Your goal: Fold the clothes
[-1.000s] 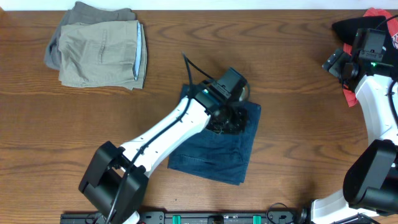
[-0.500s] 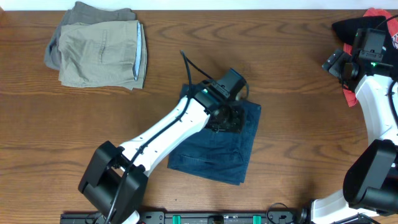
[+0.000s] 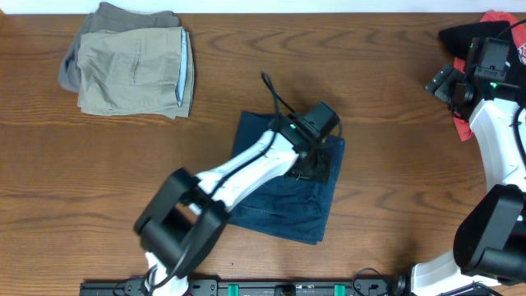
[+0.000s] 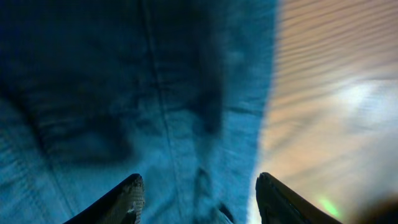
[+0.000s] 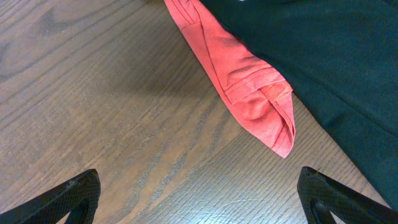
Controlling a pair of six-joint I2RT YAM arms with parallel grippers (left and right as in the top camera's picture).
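Note:
The clothes, dark navy denim shorts (image 3: 279, 197), lie folded in a rough square at the table's centre. My left gripper (image 3: 322, 161) hovers low over their right edge. In the left wrist view its gripper (image 4: 199, 188) is open, and the blue denim (image 4: 124, 93) fills the space beneath and between the fingertips (image 4: 133, 189), with nothing pinched. Bare table (image 4: 329, 112) shows just right of the denim's edge. My right gripper (image 3: 442, 82) is far off at the right edge of the table; in its wrist view that gripper (image 5: 199, 190) stands wide open over bare wood.
Folded khaki shorts (image 3: 131, 70) sit on another garment at the back left. A red cloth (image 5: 242, 81) and a black garment (image 5: 323, 56) lie at the back right, just beyond my right gripper.
My left gripper has opened and let go of the denim. It has shifted a little to the right and nearer, and the shorts' back left corner now shows. The right arm has not moved.

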